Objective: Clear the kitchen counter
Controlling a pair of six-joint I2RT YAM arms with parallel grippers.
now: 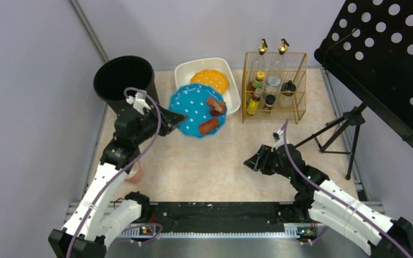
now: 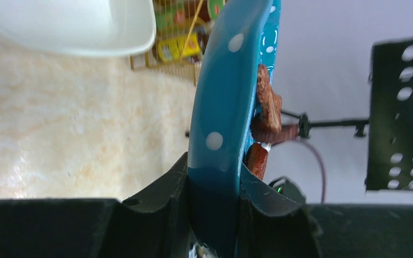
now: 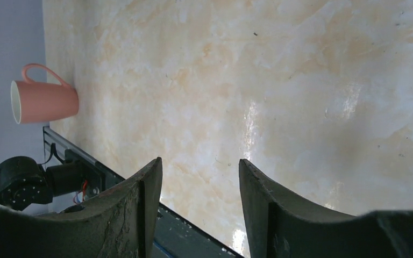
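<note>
My left gripper (image 1: 173, 116) is shut on the rim of a blue polka-dot plate (image 1: 196, 110) and holds it lifted above the kitchen counter (image 1: 215, 161), near the black bin (image 1: 125, 79). Brown food pieces (image 1: 215, 106) and a sausage (image 1: 208, 126) lie on the plate. In the left wrist view the plate (image 2: 223, 107) stands edge-on between my fingers (image 2: 164, 188), with the food (image 2: 269, 105) on its right face. My right gripper (image 1: 251, 161) is open and empty, low over the bare counter (image 3: 279, 80).
A white basin (image 1: 231, 72) at the back holds an orange plate (image 1: 211, 79). A gold wire rack (image 1: 274, 86) holds bottles. A pink mug (image 3: 43, 101) sits by the left edge, also in the top view (image 1: 137, 172). A black perforated stand (image 1: 387, 64) overhangs the right.
</note>
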